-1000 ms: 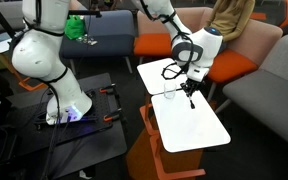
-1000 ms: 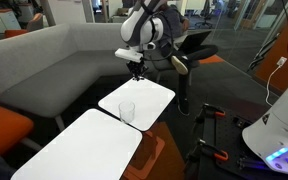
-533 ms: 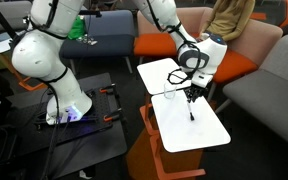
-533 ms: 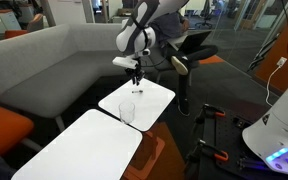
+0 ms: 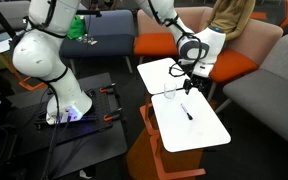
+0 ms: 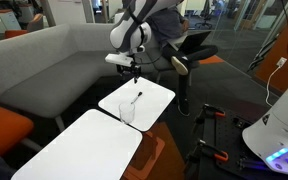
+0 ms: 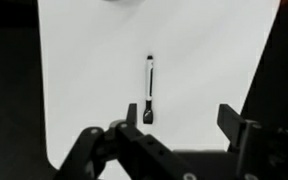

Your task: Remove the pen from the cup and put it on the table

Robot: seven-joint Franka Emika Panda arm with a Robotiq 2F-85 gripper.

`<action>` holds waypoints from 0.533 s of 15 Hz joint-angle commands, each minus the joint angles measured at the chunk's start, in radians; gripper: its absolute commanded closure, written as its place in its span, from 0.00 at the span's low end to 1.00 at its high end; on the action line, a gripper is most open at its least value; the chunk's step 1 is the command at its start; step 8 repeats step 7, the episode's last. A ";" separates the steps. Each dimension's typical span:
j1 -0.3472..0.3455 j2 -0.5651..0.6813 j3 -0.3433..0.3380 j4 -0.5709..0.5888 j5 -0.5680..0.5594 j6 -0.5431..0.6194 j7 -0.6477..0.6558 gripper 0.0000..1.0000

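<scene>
Closest to us in the wrist view, the robot arm's black two-fingered gripper (image 7: pixel 162 130) hangs with its jaws spread wide and nothing between them. We judge the release complete. A second ago those jaws carried the thin white-and-black stick-like pen (image 7: pixel 148 90) clear above the tabletop, and half a second ago they held it upright with its tip down at the surface. Now it lies flat and alone on the white rounded-rectangle table (image 7: pixel 84 60), beneath and just ahead of the raised gripper (image 5: pixel 192 84). Past the pen (image 5: pixel 187 112), near but not touching, stands the small clear glass-like cup (image 5: pixel 170 94), upright and with no pen in it. We read the task as done in all but the retreat. The pen (image 6: pixel 136 99) rests about midway between the table's two long edges, well apart from both, so we see little risk of a fall, though a round barrel on a smooth top could roll. Above the table (image 5: pixel 209 135) the air is open, and straight up looks to us the safest way out. The cup (image 6: pixel 127 110) is the one thing to avoid clipping. Farther off, a second white tabletop (image 5: pixel 162 70) sits just beside the cup's end of this one, and beyond it orange and grey sofa seats (image 5: pixel 242 66) hem the far side.
</scene>
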State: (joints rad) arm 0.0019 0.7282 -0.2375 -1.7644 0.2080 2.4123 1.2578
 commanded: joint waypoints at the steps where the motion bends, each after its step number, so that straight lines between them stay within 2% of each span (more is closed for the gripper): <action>1: -0.030 -0.134 0.075 -0.123 0.036 0.045 -0.158 0.00; 4: -0.004 -0.247 0.082 -0.217 0.026 0.028 -0.199 0.00; 7: 0.065 -0.345 0.037 -0.298 -0.083 0.002 -0.124 0.00; 8: 0.065 -0.345 0.037 -0.298 -0.083 0.002 -0.124 0.00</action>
